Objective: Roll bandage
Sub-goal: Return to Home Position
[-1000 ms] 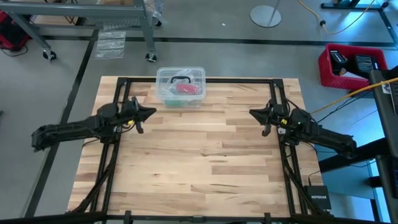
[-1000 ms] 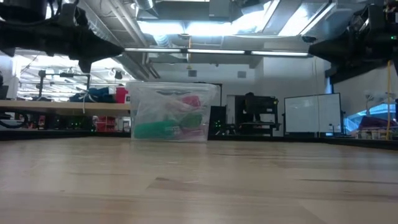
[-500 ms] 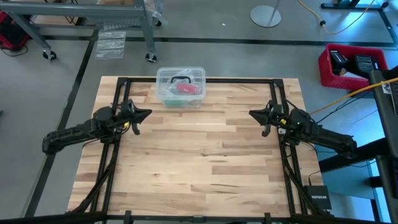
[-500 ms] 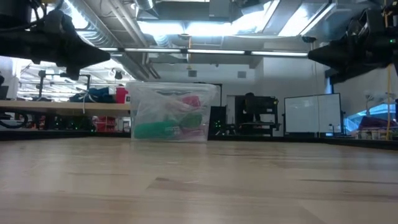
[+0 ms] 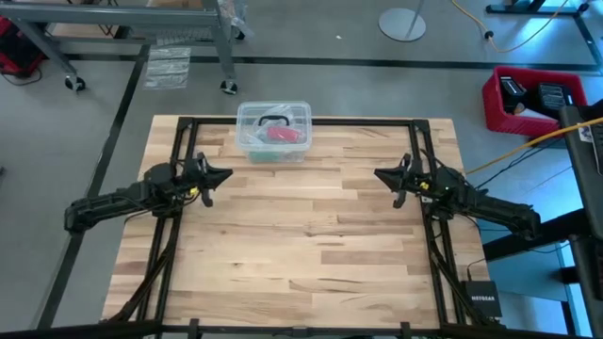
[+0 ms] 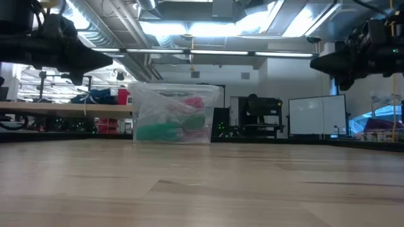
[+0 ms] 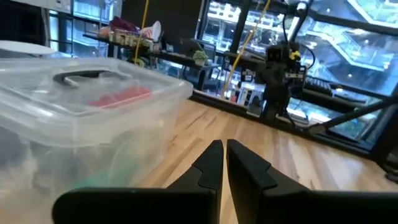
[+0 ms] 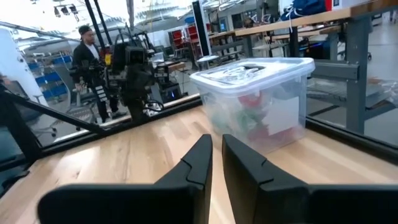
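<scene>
High view | left gripper (image 5: 227, 173) retracted | right gripper (image 5: 378, 175) barely shifted | box (image 5: 242, 128) unmoved

Left gripper (image 5: 229, 174) has seemingly drawn back slightly.

Thru clear box (image 5: 245, 141), bandage (image 5: 280, 134) just a red blur; rolled or not, can't tell.
</scene>
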Tool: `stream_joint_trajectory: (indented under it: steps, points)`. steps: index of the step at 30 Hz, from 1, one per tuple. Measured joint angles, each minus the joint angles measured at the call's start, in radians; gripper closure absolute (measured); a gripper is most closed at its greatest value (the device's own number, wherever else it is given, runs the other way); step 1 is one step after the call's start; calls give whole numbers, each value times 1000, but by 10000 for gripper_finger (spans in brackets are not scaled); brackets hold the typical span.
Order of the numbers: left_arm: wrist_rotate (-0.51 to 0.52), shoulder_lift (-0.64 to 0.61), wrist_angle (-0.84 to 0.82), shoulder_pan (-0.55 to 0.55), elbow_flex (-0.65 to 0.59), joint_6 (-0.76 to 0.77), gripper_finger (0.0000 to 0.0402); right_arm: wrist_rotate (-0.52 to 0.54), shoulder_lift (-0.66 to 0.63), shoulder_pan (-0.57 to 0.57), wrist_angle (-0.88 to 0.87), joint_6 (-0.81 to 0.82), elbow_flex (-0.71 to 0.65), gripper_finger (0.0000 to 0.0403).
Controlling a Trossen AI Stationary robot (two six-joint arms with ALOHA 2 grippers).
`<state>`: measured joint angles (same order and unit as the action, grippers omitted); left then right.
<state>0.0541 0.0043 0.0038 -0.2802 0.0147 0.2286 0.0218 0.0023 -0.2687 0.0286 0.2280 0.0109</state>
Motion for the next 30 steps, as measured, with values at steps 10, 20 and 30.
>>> stream_joint_trajectory:
  steps: [10, 20, 30]
  points:
    - [25, 0, 19, -5, -5, 4, 386, -31, 1, 0, -7, 0, -1, 361]
    - [24, 1, 18, -5, -5, 26, 386, -24, 0, 0, -11, 1, -2, 361]
    - [24, 1, 18, -5, -5, 26, 386, -23, 0, 0, -12, 2, -3, 361]
